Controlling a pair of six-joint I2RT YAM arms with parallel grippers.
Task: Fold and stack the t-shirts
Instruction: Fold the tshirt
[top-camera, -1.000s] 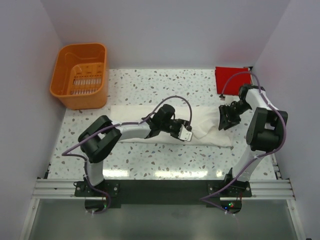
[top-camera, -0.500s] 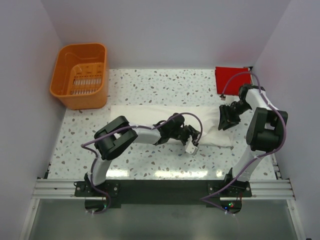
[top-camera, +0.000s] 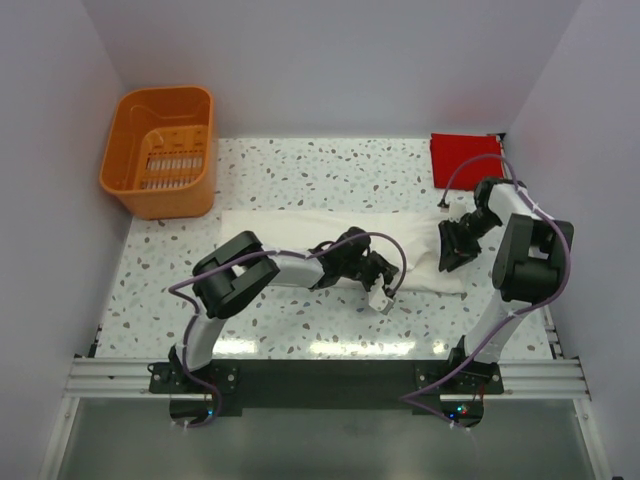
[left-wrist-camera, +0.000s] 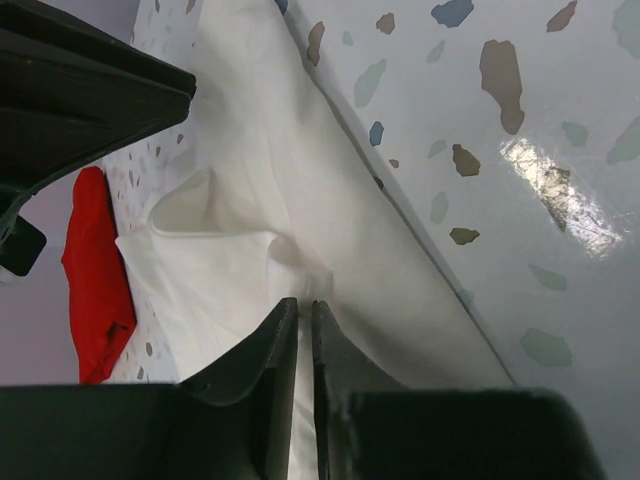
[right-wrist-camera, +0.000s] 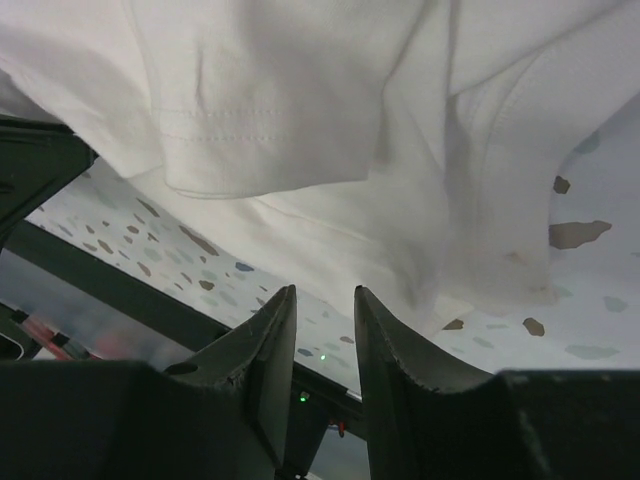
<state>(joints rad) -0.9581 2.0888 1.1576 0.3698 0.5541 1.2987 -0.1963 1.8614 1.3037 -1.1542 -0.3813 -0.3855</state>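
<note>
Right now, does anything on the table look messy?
The white t-shirt is the messy one: a long strip across the middle of the table, wrinkled and bunched at its right end. The red t-shirt in the far right corner lies flat and neat.

Looking down past the left gripper (left-wrist-camera: 300, 306), its two dark fingers (left-wrist-camera: 250, 370) are squeezed nearly together, with just a thin sliver of white cloth showing between them. The tips sit right where the creases of the cream-white t-shirt (left-wrist-camera: 260, 170) bunch up. The shirt runs diagonally from the top left down to the bottom, with a loose pocket-like fold (left-wrist-camera: 185, 205) off to the left. The speckled table (left-wrist-camera: 470, 240) fills the right side (with a bright glare patch on it). The red t-shirt (left-wrist-camera: 95, 270) peeks in at the left edge, and there's a big dark blurry shape (left-wrist-camera: 80, 100) in the top left corner.
</note>
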